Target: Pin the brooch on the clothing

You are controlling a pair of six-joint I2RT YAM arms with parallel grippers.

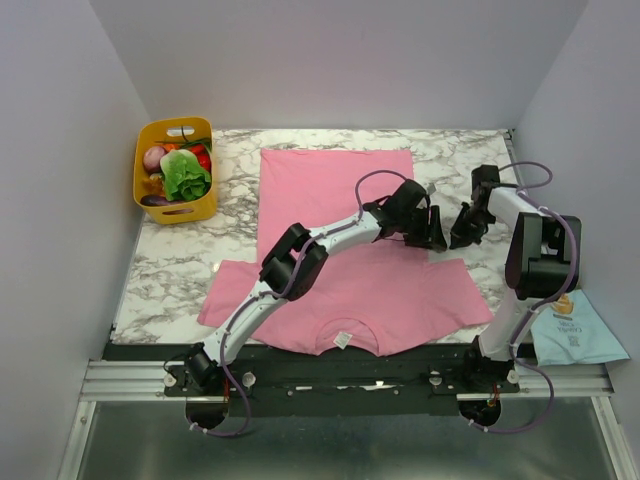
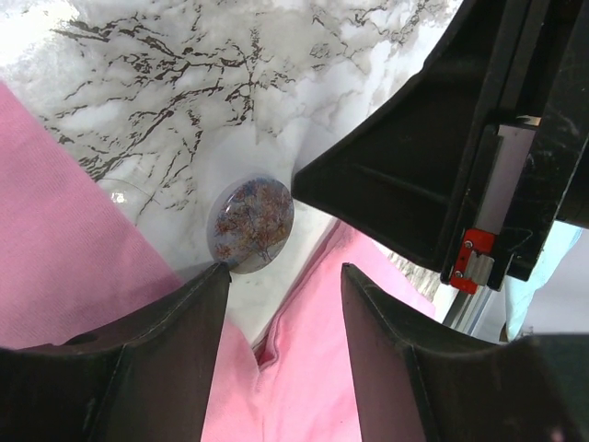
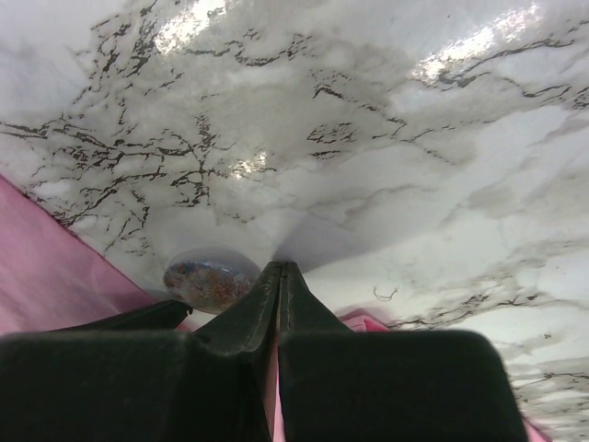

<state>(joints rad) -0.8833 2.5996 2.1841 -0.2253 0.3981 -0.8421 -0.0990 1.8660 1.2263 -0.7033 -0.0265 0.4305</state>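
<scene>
The brooch [image 2: 250, 225] is lying on bare table [image 2: 184, 92] between two shirt [image 2: 55, 239] edges; the left gripper [image 2: 285, 273] is hanging open beside it, the right gripper [image 3: 279, 273] closed, empty.

the worktop [image 3: 414, 138] looks like polished marble, white with dark veins, glossy enough to throw bright glints. the clothing [image 2: 55, 239] is pink cloth, matt, with a fine even texture. the brooch [image 2: 250, 224] has a smooth, glassy dome over mottled grey-brown speckle. the left claw [image 2: 285, 276] and the right claw [image 3: 279, 269] look like black plastic, matt and faintly grainy. the basket [image 1: 200, 127] is smooth yellow plastic. the rail [image 1: 130, 378] is dull silver metal.
</scene>
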